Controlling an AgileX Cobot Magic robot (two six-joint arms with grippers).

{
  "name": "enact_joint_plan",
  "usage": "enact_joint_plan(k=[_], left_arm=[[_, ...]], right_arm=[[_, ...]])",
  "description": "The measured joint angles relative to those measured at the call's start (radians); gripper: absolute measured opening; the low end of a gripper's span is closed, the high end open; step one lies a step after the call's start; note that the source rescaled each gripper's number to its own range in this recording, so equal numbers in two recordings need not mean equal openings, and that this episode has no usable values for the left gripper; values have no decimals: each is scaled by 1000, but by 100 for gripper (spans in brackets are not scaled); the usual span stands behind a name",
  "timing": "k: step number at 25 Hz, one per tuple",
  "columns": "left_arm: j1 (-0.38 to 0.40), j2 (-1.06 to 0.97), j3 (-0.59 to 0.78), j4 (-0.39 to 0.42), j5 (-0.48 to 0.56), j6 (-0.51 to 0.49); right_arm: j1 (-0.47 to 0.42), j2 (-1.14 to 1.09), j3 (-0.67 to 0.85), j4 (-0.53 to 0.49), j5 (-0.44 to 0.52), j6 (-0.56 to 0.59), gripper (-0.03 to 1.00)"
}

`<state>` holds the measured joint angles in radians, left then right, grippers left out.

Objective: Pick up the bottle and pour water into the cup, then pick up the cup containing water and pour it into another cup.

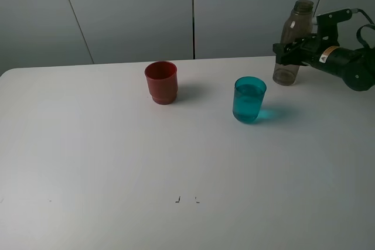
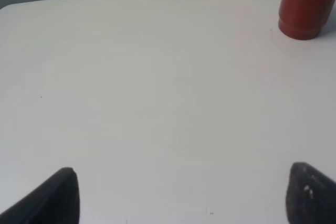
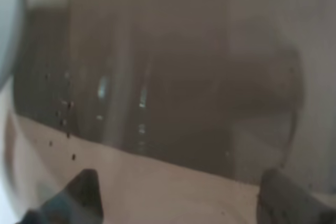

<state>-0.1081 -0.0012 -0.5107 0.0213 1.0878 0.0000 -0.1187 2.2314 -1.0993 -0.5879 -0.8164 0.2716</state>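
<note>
Cup [image 1: 249, 99] w/ water [image 1: 248, 108] is sitting nearest, red cup [image 1: 161, 82] standing to its left. Bottle [image 1: 293, 42] is standing upright at back right, R gripper [image 1: 288, 52] reaching round its middle; can't tell if it's squeezing. L gripper [image 2: 184, 195] is hanging wide apart over table [image 2: 131, 77]. Cup's prob light, smooth, slippy, sloshy: grab mid-wall, gently.

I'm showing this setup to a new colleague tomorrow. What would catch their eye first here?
Two coloured cups on the white table: a red cup left of centre and a translucent teal cup, seemingly holding water, to its right. Behind the teal cup, at the far right, a tall smoky bottle stands upright with the right gripper around its middle.
</note>
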Motion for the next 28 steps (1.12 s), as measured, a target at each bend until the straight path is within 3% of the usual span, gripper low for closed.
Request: enact_joint_plan(k=[8,9,10,13,15,28], left_arm=[[0,0,0,0,0,0],[0,0,0,0,0,0],[0,0,0,0,0,0],[0,0,0,0,0,0],[0,0,0,0,0,0],[0,0,0,0,0,0]], right_arm=[[0,0,0,0,2,4,0],[0,0,0,0,2,4,8],[0,0,0,0,2,4,23],[0,0,-2,0,9,9,82],[0,0,-2,0,16,21,96],[0,-79,58,-78,127,74,100]])
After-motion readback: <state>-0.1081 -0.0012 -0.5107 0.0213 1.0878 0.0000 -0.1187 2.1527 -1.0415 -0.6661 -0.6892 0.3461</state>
